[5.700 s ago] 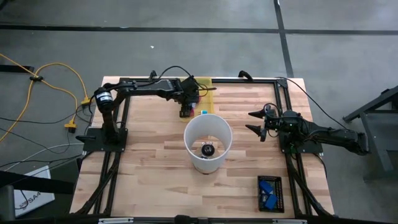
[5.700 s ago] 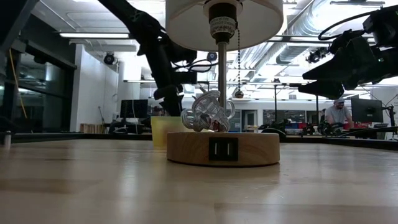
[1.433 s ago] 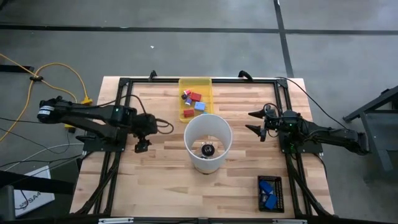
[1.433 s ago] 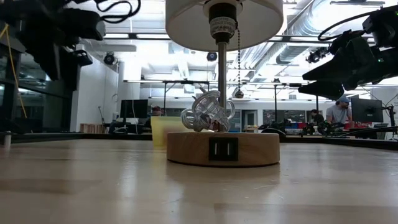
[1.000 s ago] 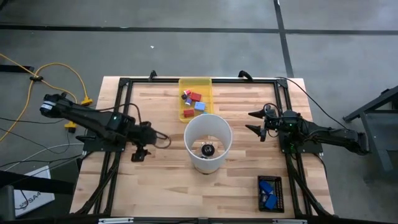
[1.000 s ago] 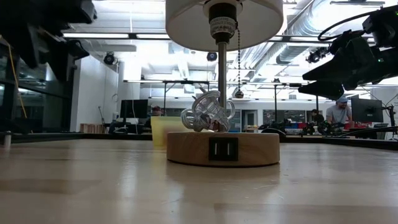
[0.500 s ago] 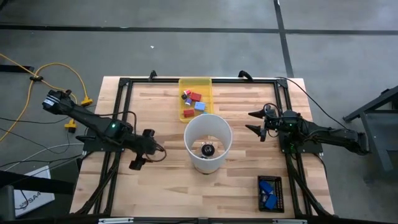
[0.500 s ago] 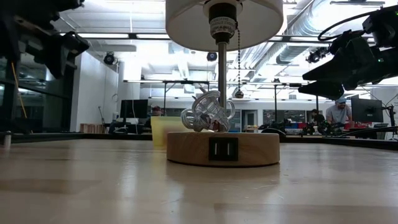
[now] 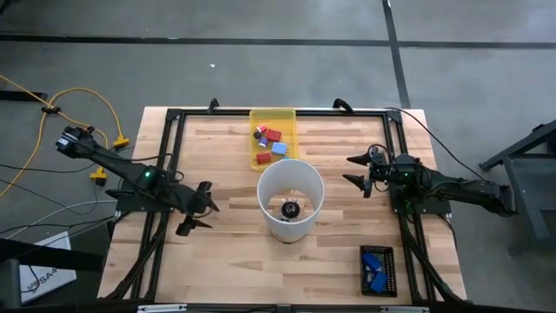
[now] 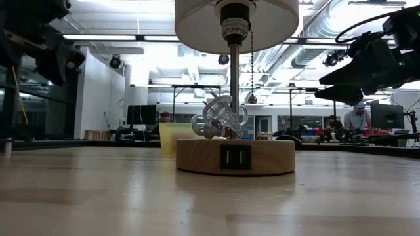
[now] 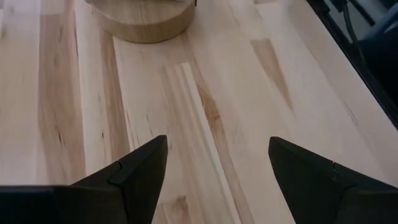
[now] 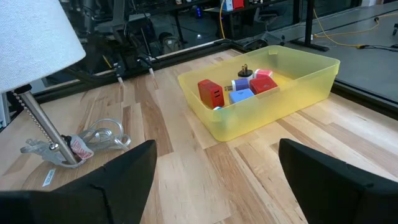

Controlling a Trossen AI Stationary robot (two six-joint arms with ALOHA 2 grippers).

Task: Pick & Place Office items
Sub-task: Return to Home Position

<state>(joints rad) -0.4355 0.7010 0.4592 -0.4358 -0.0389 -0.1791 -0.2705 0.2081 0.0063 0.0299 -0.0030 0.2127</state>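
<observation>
The office items (image 9: 269,139) are small red, blue and pink blocks lying on the floor of a yellow translucent tray (image 9: 287,117) at the table's far edge; the right wrist view shows them (image 12: 239,90) in the tray (image 12: 292,93) too. Two bigger bright-blue pieces (image 9: 375,265) lie in a black holder near the right near corner. My left gripper (image 9: 196,209) hangs open over bare wood left of the lamp, fingers apart (image 11: 217,149). My right gripper (image 9: 354,171) waits open right of the lamp, facing the tray (image 12: 216,144).
A lamp stands mid-table: its white shade (image 9: 290,198) hides the round wooden base (image 10: 235,156) from above. A tangle of shiny rings (image 10: 220,117) lies on that base. Black frame rails (image 9: 165,174) run along the table's left and right sides. Bare wood lies under the left gripper.
My left arm has drawn back toward the table's left edge, its elbow swinging out past the rail. The gripper has moved from over the tray to over the wood left of the lamp and has turned about there. The right arm and the blocks in the tray have kept still.
</observation>
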